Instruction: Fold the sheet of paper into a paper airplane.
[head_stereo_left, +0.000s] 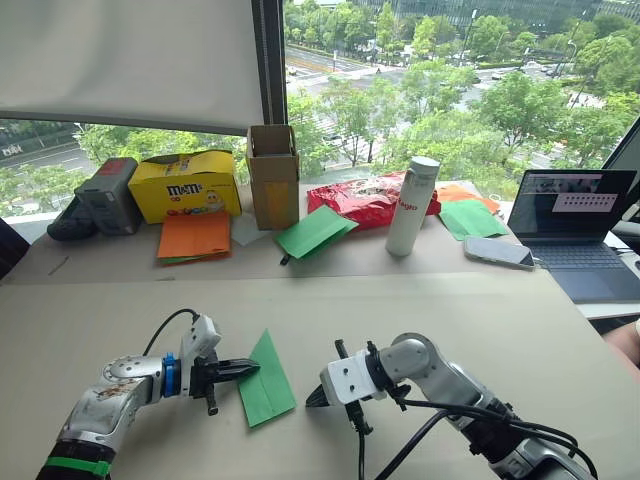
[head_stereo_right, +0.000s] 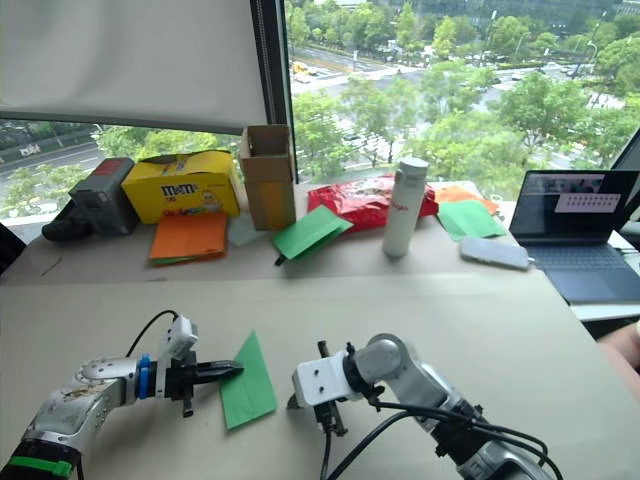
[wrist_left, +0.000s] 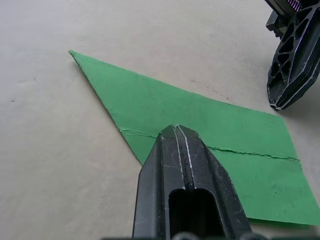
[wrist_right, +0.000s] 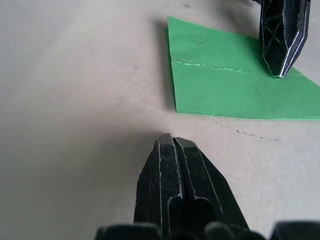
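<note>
— Beige counter (head_stereo_left: 480, 330), window behind. Progress?
— Paper airplane (head_stereo_left: 265, 382), lower centre, looks folded to a pointed wedge; wings perhaps remain. Left claw (head_stereo_left: 248, 369) pressed together on its edge; right claw (head_stereo_left: 314, 397) closed, empty, beside it.

Back edge of the table (head_stereo_left: 520, 330), clock positions from table centre: grey device (head_stereo_left: 100, 198) at 10, yellow M&M's box (head_stereo_left: 186, 185) beside it, orange paper sheets (head_stereo_left: 195, 237) in front of the box. Upright cardboard box (head_stereo_left: 273, 176) at 12, loose green sheet (head_stereo_left: 314, 231) just right of it. Red snack bag (head_stereo_left: 362, 200) and white bottle (head_stereo_left: 412, 205) at 1. Phone (head_stereo_left: 498, 252) and open laptop (head_stereo_left: 578, 225) at 2.
</note>
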